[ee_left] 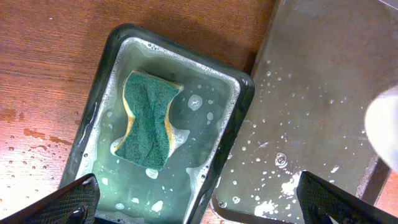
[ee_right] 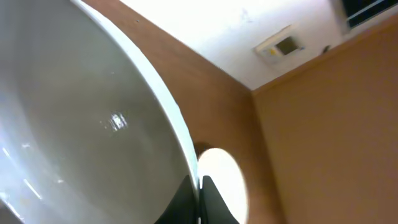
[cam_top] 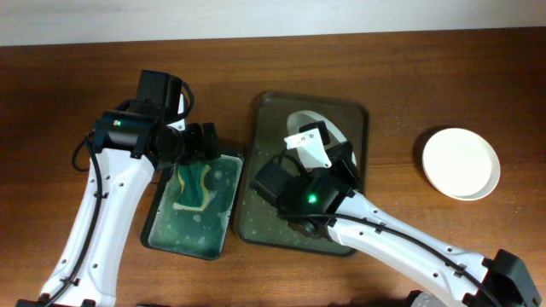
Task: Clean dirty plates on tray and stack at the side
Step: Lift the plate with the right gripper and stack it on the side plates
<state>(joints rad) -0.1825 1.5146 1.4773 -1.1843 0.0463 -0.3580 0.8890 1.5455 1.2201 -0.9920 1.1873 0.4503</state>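
Note:
Over the dark olive tray (cam_top: pixel 266 209), my right gripper (cam_top: pixel 334 156) is shut on the rim of a white plate (cam_top: pixel 309 119) and holds it tilted up on edge. In the right wrist view the gripper (ee_right: pixel 200 200) pinches that plate's rim (ee_right: pixel 93 124), and its inner face looks clean and glossy. A second white plate (cam_top: pixel 461 162) lies flat on the table to the right, also visible past the held rim (ee_right: pixel 222 180). My left gripper (cam_top: pixel 207 141) hovers open and empty above the green basin; its fingers (ee_left: pixel 74 202) straddle the basin's edge and the wet tray (ee_left: pixel 311 74).
The green basin (cam_top: pixel 162 228) left of the tray holds teal soapy water and a yellow-green sponge (ee_left: pixel 148 121). Foam and droplets speckle the tray floor. Water spots mark the wooden table (ee_left: pixel 37 134) left of the basin.

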